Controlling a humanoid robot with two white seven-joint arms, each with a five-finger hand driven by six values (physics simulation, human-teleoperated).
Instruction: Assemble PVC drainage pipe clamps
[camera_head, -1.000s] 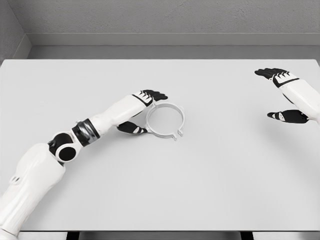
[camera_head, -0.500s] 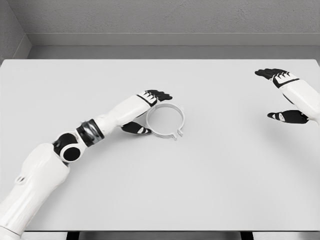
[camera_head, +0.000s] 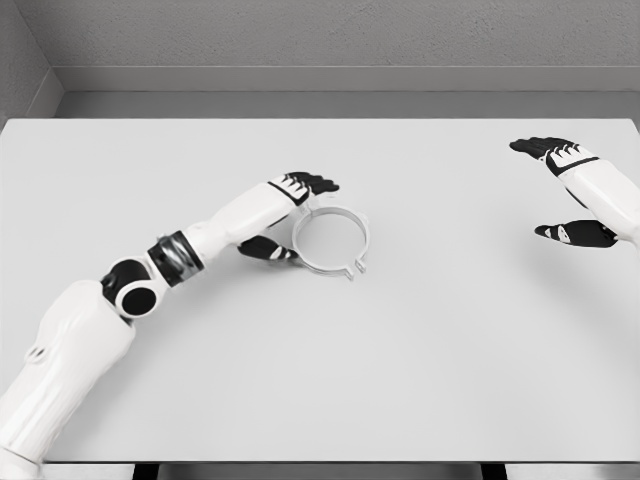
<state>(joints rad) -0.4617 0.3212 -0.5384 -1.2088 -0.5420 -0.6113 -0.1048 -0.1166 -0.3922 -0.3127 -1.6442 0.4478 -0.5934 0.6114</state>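
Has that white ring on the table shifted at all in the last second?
No. The white ring lies at the same spot on the table; only the left hand beside it shifted slightly.

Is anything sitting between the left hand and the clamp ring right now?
Nothing visible. The left hand is right at the left edge of the clamp ring, fingers open around that side, with only bare table near it.
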